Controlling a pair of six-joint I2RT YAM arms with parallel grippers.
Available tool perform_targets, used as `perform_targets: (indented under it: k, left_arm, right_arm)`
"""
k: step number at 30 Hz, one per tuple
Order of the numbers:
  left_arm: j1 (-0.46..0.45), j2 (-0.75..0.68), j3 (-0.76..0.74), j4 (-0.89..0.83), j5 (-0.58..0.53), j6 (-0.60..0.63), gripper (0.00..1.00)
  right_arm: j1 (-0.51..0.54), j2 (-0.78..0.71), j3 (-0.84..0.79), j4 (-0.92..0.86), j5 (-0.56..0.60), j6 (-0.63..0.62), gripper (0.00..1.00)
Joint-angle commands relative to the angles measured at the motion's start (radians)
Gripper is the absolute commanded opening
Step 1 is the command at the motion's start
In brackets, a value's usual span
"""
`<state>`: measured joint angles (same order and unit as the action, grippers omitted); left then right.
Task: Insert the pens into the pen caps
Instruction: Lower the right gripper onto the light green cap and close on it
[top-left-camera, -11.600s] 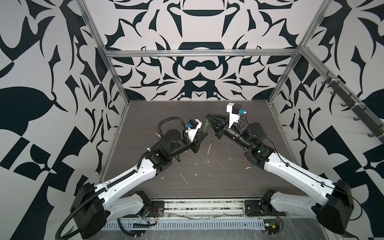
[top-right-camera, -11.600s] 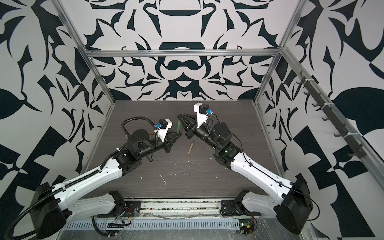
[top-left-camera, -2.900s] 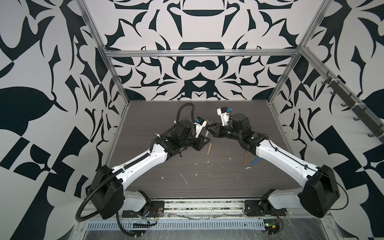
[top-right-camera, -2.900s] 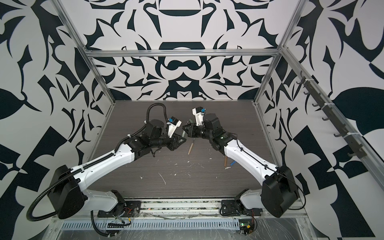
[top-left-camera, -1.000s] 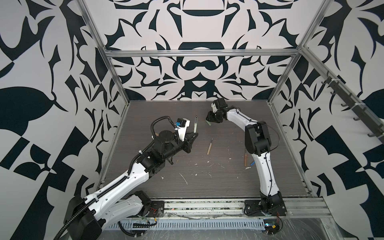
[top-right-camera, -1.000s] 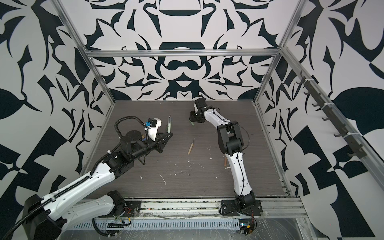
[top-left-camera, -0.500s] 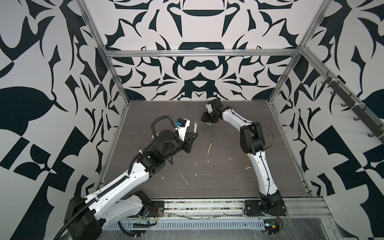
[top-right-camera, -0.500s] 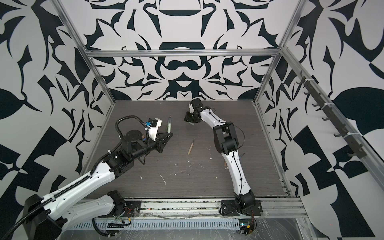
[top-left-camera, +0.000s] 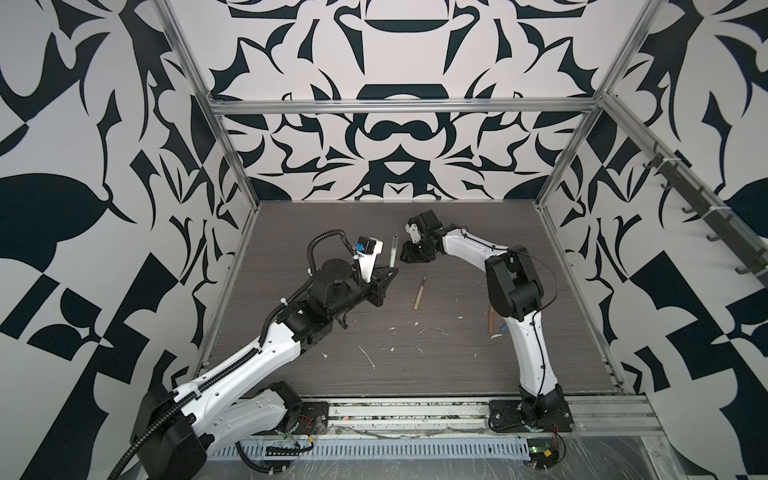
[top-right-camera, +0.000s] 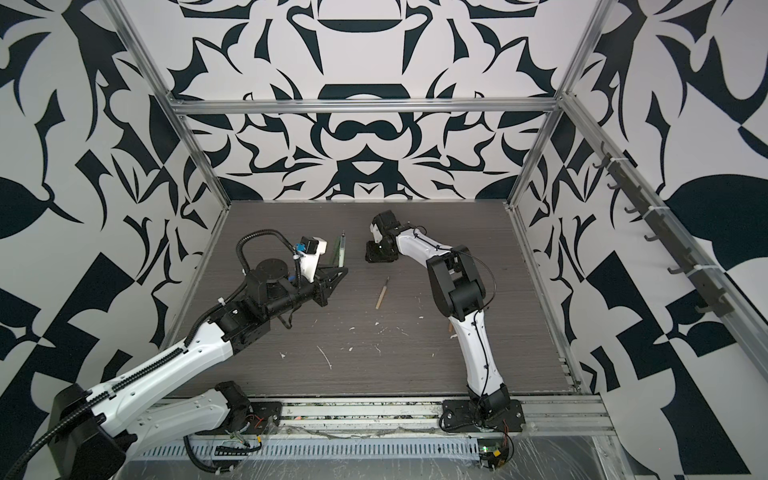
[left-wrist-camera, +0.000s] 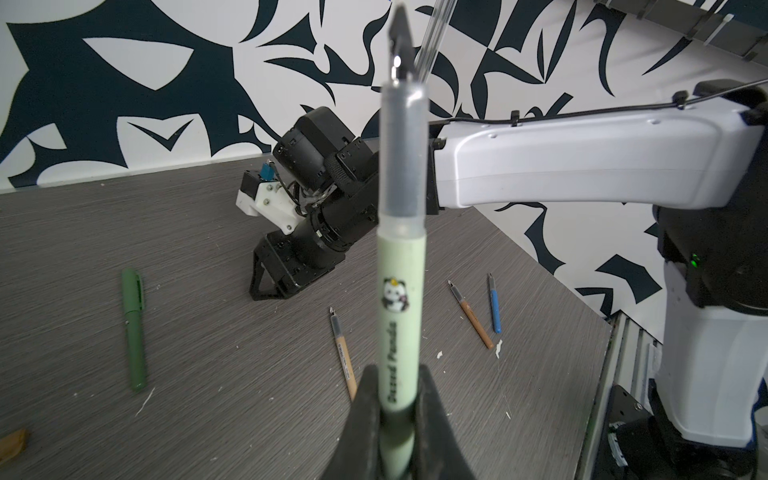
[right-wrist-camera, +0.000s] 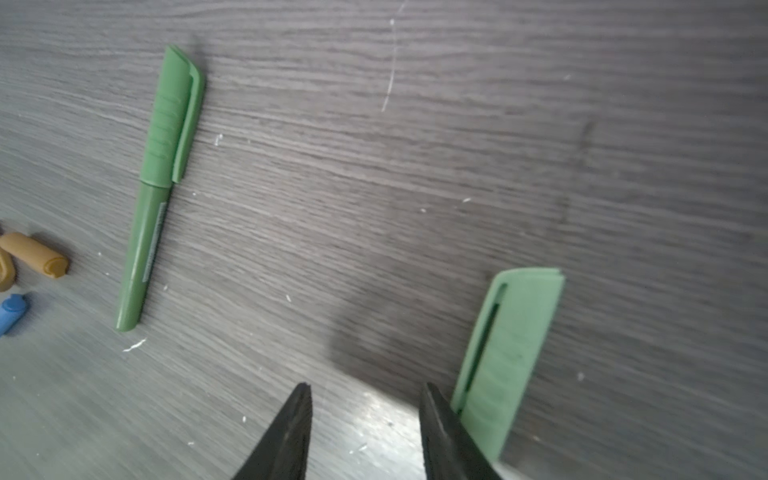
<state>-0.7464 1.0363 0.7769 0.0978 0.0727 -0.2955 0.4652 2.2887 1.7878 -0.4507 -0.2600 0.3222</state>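
Woodgrain table: dark green pen capped; right gripper spread just beside pale green cap; left gripper pinching pale green pen; three other pens uncapped.

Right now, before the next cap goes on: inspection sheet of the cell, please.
Surface: dark wood-grain table, flat.
Job's things: pale green pen uncapped, held; pale green cap lying outside the right fingers' gap; dark green pen capped; tan pen, orange-brown pen, blue pen lying uncapped; tan cap, blue cap loose.
Clutter: white flecks scattered.
Grippers: left gripper shut on pale green pen; right gripper open, empty, near table.
Cables: black conduit loops over left arm; thin cable along right arm.
Surroundings: patterned walls, aluminium frame, hook rail.
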Motion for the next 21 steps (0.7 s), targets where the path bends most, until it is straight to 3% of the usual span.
perform_targets:
  k: [1,7,15,21]
  left_arm:
    - [0.0,0.0,0.036,-0.003,0.006,-0.001,0.0]
    - [0.0,0.003,0.035,-0.002,0.008,0.002,0.0]
    - [0.0,0.002,0.037,-0.004,0.012,0.003,0.0]
    - [-0.002,0.005,0.041,-0.006,0.023,0.0,0.0]
  right_arm:
    - [-0.004,-0.116,-0.008,-0.01,-0.012,-0.015,0.41]
    - [-0.01,-0.166,0.01,-0.021,0.03,0.016,0.36]
    - [-0.019,-0.048,0.202,-0.178,0.191,0.058,0.33]
    - [-0.019,-0.041,0.181,-0.136,0.226,0.094,0.32]
